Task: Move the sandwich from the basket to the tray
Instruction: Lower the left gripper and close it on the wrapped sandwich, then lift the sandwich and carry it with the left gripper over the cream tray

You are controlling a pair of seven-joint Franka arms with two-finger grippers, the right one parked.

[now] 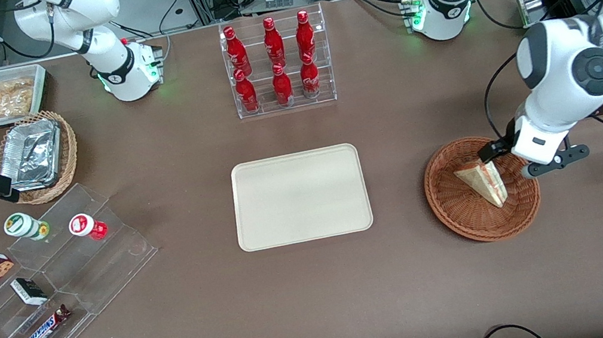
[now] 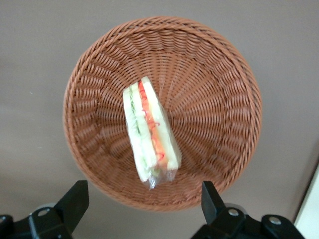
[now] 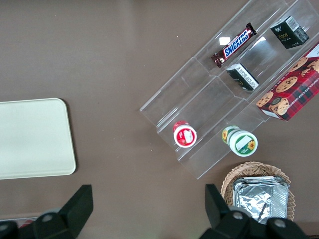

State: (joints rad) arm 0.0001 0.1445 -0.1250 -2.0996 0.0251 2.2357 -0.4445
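The sandwich lies on its side in the round wicker basket, a triangular wedge of white bread with green, pink and red filling showing along its cut edge, sealed in thin clear wrap that bunches at one end. It rests across the woven bottom, a little off the middle, with one corner close to the basket's wall. It is likely light and soft: the bread would dent under a hard squeeze, and the glossy film looks slippery, so a gentle hold across the two flat bread faces, near the thick middle of the wedge, seems the safest; pinching the loose wrap alone could let it slide out.

The basket is reddish-brown, shallow, tightly woven in rings with ribs fanning out from the centre, its rim a thicker braid. The gripper hangs high above the table near the basket's edge, not yet over the sandwich, and the wrist view shows its black fingers spread wide apart, holding nothing.

The tray sits flat on the brown table, well apart from the basket toward the parked arm's end; it is a smooth cream plastic rectangle with rounded corners and a low rim, and nothing lies on it.
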